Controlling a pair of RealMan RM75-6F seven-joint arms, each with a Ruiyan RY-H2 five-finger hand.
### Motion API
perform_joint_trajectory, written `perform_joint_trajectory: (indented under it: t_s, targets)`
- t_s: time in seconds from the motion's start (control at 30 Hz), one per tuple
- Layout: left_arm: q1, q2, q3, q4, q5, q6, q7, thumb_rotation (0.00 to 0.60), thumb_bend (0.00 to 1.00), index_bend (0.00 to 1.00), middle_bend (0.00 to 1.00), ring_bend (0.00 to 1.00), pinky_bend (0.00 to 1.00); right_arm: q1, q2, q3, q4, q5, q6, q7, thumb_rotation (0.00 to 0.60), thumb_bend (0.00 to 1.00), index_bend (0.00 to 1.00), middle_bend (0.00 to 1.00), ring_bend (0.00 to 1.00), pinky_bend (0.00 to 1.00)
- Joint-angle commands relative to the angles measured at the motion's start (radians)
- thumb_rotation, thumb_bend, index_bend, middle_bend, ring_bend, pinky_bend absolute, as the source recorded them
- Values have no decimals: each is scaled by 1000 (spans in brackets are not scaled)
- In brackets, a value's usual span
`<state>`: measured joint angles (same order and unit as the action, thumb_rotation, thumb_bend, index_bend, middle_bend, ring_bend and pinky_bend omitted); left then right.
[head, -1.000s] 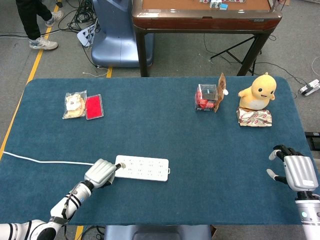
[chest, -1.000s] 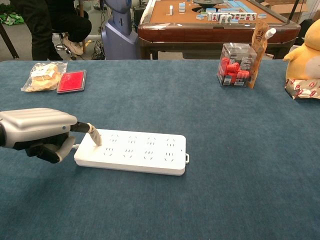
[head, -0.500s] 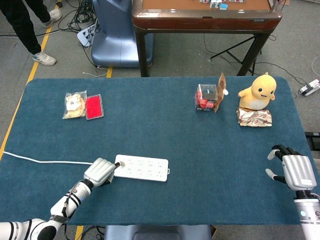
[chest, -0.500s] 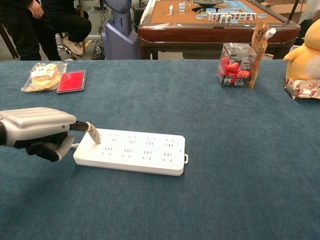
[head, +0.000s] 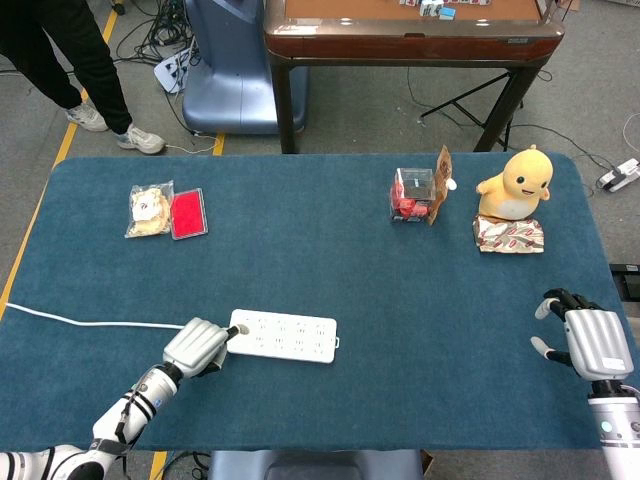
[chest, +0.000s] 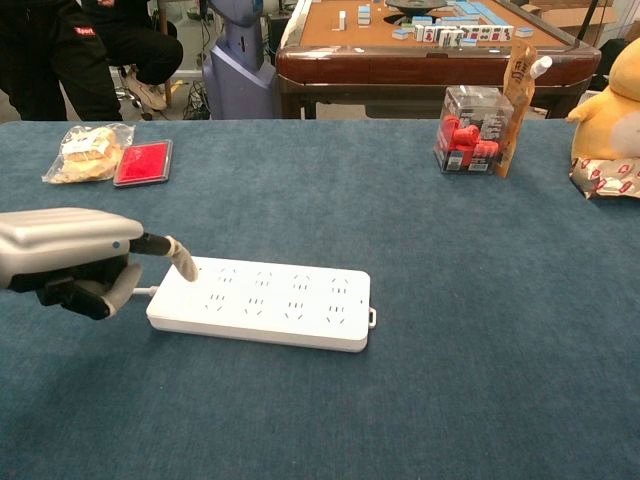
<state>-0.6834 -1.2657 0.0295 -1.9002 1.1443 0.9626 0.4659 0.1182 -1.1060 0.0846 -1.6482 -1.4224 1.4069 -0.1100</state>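
the white power strip (chest: 262, 306) lies near the front left of the blue table (head: 330, 260), long axis left-right, and the left hand (chest: 70, 258), mostly curled with one finger just above its left end, is far closer than the empty, loosely spread right hand (head: 590, 340).

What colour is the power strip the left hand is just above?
White power strip; clearest in the chest view.

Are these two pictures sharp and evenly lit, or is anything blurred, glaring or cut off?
Head view: even, soft light, sharp throughout, only faint shadows under the power strip and duck; the right hand sits at the frame edge. Chest view: also sharp, no glare on the cloth; the left hand, close to the lens, looms large, and the duck is cut off at the right edge.
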Motion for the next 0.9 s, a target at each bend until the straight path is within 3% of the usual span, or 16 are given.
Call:
perform_joint_trajectory:
  t_s: [0.03, 0.17, 0.33, 0.43, 0.5, 0.6, 0.9]
  targets:
    - [34, 47, -3, -48, 53, 54, -40, 600, 875, 270, 1000, 1000, 1000, 0, -1, 0, 1, -1, 0, 2, 600, 129, 487, 329, 336, 492]
    - [92, 103, -2, -81, 111, 149, -92, 600, 748, 234, 995, 990, 1000, 1, -4, -1, 5, -3, 0, 7, 600, 129, 487, 329, 336, 492]
    - [190, 156, -8, -93, 148, 307, -138, 600, 691, 219, 799, 807, 990, 5, -10, -1, 9, -12, 1, 15, 600, 129, 487, 329, 336, 492]
    - [243, 172, -8, -87, 147, 374, -163, 600, 690, 220, 642, 645, 822, 8, -15, 0, 10, -18, 2, 21, 600, 129, 487, 329, 336, 492]
    - [281, 176, -1, -68, 147, 412, -180, 600, 690, 232, 549, 501, 611, 11, -20, 1, 14, -24, 3, 26, 600, 129, 487, 329, 336, 492]
    - [332, 174, 6, -38, 135, 462, -181, 600, 690, 250, 460, 374, 497, 18, -32, 3, 22, -28, -1, 34, 600, 129, 487, 329, 336, 492]
    - [453, 174, 31, 64, 120, 564, -137, 600, 690, 266, 410, 303, 405, 31, -53, 4, 31, -42, -5, 41, 600, 130, 487, 329, 336, 492]
